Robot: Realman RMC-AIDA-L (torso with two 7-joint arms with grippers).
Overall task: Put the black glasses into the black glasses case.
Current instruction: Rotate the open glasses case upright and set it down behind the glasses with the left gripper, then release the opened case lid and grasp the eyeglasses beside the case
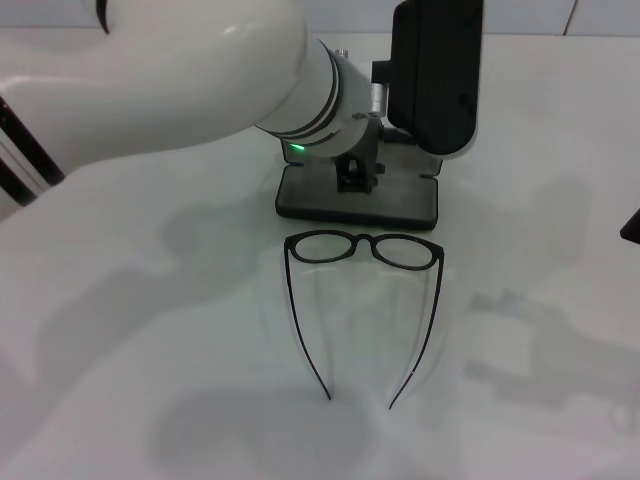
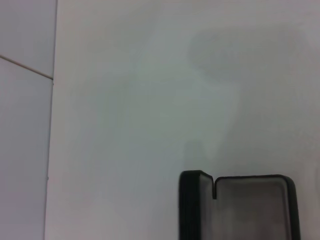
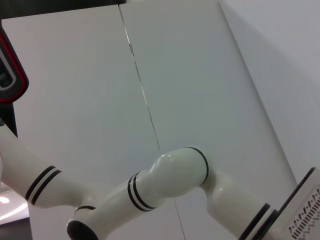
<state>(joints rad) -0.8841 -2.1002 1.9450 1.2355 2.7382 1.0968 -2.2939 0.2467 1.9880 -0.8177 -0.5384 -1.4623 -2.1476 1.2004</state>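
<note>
L gripper (image 1: 357,178) over black glasses case (image 1: 400,205), hovering, not holding lid, grip state can't tell | black glasses (image 1: 362,250) on table (image 1: 540,300) just in front of case, temples toward me | R gripper (image 1: 631,228) parked at edge, can't tell

A plain white table (image 1: 560,200) carries two things. The black glasses (image 1: 362,250) lie unfolded on it, lenses toward the far side, the two slim temple arms running toward the near edge. Just beyond them, apart from the frame, the black glasses case (image 1: 400,205) rests open on the table, its grey lining showing.
</note>
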